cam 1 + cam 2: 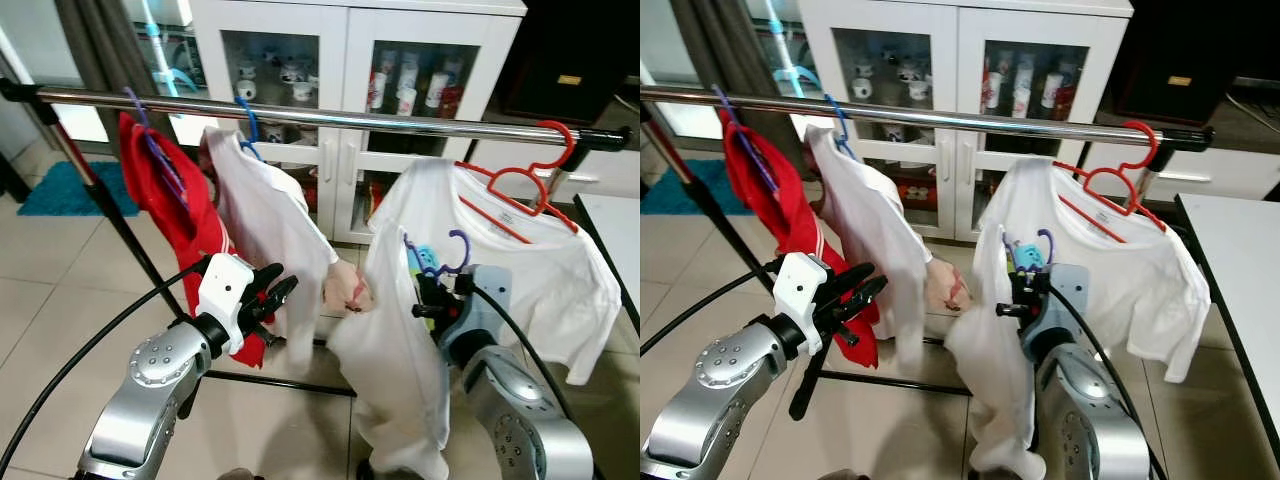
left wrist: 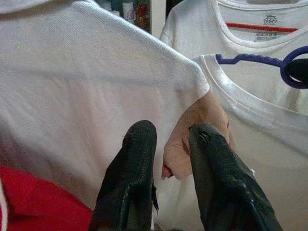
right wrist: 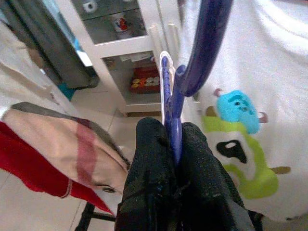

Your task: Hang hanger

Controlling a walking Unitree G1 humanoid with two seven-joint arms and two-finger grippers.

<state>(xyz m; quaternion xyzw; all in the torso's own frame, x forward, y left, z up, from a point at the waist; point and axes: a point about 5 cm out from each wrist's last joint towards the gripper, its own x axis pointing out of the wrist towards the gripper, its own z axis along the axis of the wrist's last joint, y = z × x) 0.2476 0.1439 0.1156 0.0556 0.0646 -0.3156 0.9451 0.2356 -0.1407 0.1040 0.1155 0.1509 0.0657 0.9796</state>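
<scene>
The right gripper has its 2 black fingers closed tight on the neck of the purple hanger, which carries a white T-shirt; the hanger sits well below the chrome rail, at about 5 o'clock from the rail's middle. The main risk is the hook missing the rail: it looks tilted in the grip, and the free stretch of rail lies between the white T-shirt on the blue hanger at 9 o'clock and the white T-shirt on the red hanger at 3 o'clock, so the hook could snag either. The heavy cloth could also twist the hanger in the pinch. The left gripper, fingers slightly apart and empty, hovers just beside the hung shirt.
</scene>
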